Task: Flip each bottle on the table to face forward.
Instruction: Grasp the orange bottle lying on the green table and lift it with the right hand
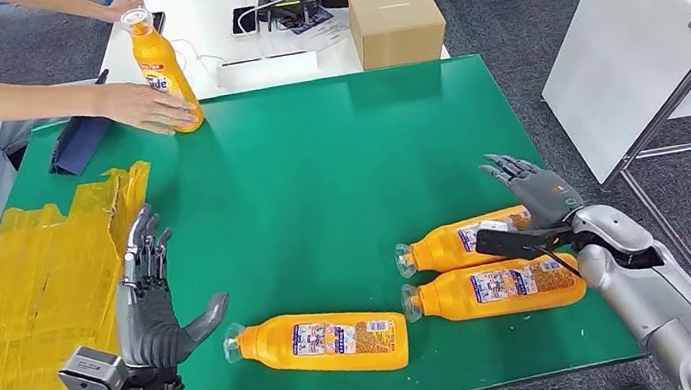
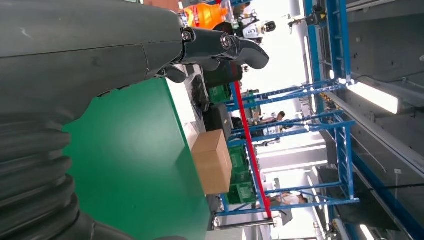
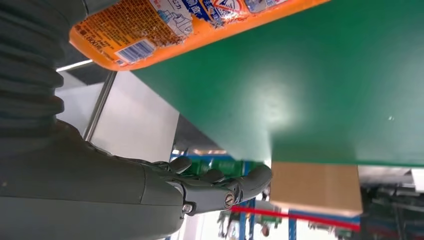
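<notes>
Three orange bottles [image 1: 323, 342] lying flat on green table [image 1: 317, 158]. Left hand [image 1: 156, 306] spread, empty, beside nearest bottle. Right hand [image 1: 535, 192] spread, empty, above two bottles [image 1: 492, 266].

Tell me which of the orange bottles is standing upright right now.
The orange bottle at the table's far left corner, under a person's hand. The other three lie on their sides near the robot.

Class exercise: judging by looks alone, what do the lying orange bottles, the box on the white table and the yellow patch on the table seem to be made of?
Orange bottles: probably glossy plastic, with clear caps and printed labels. Box: plain brown cardboard, matte, with a taped seam. Yellow patch: likely shiny plastic tape, laid in wrinkled strips.
</notes>
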Tool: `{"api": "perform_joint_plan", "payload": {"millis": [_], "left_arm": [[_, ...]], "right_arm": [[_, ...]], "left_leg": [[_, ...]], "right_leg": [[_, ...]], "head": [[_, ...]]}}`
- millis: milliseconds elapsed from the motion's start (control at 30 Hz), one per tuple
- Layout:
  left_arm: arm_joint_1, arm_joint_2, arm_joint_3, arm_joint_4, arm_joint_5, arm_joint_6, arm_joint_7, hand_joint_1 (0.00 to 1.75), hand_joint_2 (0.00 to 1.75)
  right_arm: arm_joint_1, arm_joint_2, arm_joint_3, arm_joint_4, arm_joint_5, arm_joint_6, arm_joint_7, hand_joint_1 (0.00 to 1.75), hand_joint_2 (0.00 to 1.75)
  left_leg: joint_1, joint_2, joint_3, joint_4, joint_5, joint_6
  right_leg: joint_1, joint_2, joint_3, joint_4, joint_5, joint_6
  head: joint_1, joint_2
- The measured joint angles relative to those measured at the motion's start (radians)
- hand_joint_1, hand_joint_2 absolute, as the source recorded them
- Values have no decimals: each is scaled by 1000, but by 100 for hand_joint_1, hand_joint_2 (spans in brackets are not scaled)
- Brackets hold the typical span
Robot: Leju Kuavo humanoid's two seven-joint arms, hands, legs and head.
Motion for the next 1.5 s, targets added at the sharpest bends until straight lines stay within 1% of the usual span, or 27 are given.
{"api": "perform_joint_plan", "payload": {"millis": [300,467,567,800,967,1100,1133,1200,1233,1267,1333,1500], "left_arm": [[-13,0,-9,19,9,2,-9,0,175],[-20,0,-22,35,11,12,-11,0,175],[-29,0,-29,49,15,18,-12,0,175],[-39,-2,-34,75,20,21,-13,0,175],[-43,-4,-46,90,21,22,-13,0,175],[-47,-8,-52,99,22,23,-11,0,175],[-48,-9,-54,101,22,23,-10,0,175],[-50,-12,-57,107,22,23,-8,0,175],[-50,-13,-59,109,22,23,-7,0,175],[-51,-13,-61,110,22,23,-7,0,175],[-51,-14,-63,111,22,24,-6,0,175],[-51,-16,-67,113,21,27,4,0,175]], "right_arm": [[-63,-15,65,89,-53,87,-30,0,175],[-68,-23,111,139,-99,157,-41,0,175],[-78,-32,137,158,-117,178,-49,0,175],[-93,-43,183,189,-134,184,-40,0,175],[-105,-40,220,212,-106,158,9,0,175],[-126,-31,260,241,-57,132,67,0,175],[-133,-27,271,251,-45,126,79,24,175],[-146,-18,291,271,-27,114,96,98,175],[-152,-13,299,280,-21,106,101,140,175],[-155,-8,306,288,-16,97,105,160,175],[-158,1,316,301,-8,73,110,174,175],[-152,27,325,321,4,-28,113,175,175]], "left_leg": [[0,0,5,0,0,0],[0,-1,3,0,1,1],[0,-1,2,0,1,1],[0,-1,1,0,1,1],[0,-1,1,0,1,1],[0,-1,1,0,1,1],[0,0,1,0,1,1],[0,0,2,0,1,1],[0,1,3,0,1,1],[0,1,3,0,1,1],[0,2,4,0,1,1],[0,2,5,0,1,2]], "right_leg": [[0,0,4,0,0,0],[0,0,3,0,1,2],[0,0,3,0,1,2],[0,0,1,0,1,2],[0,0,1,0,1,2],[0,0,2,0,1,2],[0,0,2,0,1,2],[0,0,2,0,1,2],[0,1,3,0,1,2],[0,1,3,0,1,2],[0,1,4,0,1,2],[0,1,3,0,4,0]], "head": [[0,0],[0,0],[0,0],[0,0],[0,0],[0,0],[0,0],[0,0],[0,0],[0,0],[0,0],[0,0]]}}
